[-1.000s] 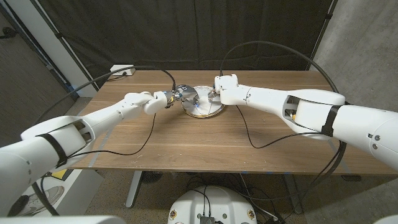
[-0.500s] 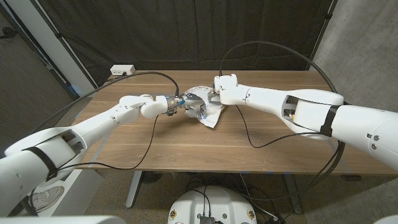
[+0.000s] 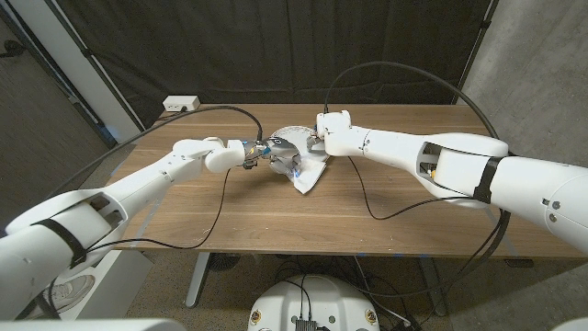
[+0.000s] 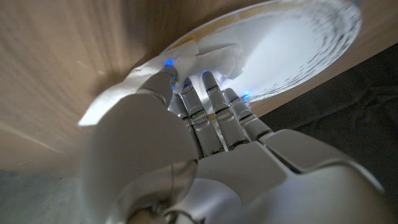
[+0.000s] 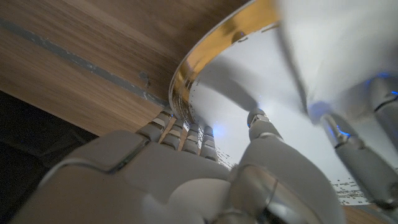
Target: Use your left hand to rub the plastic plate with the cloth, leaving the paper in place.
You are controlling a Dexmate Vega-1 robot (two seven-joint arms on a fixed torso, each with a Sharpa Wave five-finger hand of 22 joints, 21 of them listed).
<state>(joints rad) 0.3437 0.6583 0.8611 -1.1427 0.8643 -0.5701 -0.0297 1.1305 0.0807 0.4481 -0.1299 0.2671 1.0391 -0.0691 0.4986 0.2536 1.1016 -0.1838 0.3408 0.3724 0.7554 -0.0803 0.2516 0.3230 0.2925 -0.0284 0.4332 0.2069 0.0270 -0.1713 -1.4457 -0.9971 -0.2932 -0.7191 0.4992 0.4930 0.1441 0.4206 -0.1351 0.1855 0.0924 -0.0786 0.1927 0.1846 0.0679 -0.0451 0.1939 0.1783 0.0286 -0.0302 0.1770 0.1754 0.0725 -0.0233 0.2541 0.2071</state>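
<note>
The plastic plate (image 3: 296,140), white with a gold rim (image 5: 198,63), lies at the table's far middle. My left hand (image 3: 269,151) is over its left part, and its fingers (image 4: 214,106) press a white cloth (image 4: 214,57) onto the plate's face (image 4: 305,43). A flap of the cloth (image 3: 308,176) hangs out past the plate's near edge onto the wood. My right hand (image 3: 321,138) holds the plate's right rim, fingers (image 5: 180,132) and thumb (image 5: 262,124) both on top. I cannot pick out any paper apart from the cloth.
The wooden table (image 3: 276,216) has open room in front of the plate. Black cables (image 3: 220,188) trail across it from both wrists. A white power strip (image 3: 180,103) lies at the back left corner. A dark curtain hangs behind the table.
My left hand has dragged the cloth across the plate toward the near side, so a white flap now sticks out over the wood. The right hand has stayed on the rim.
</note>
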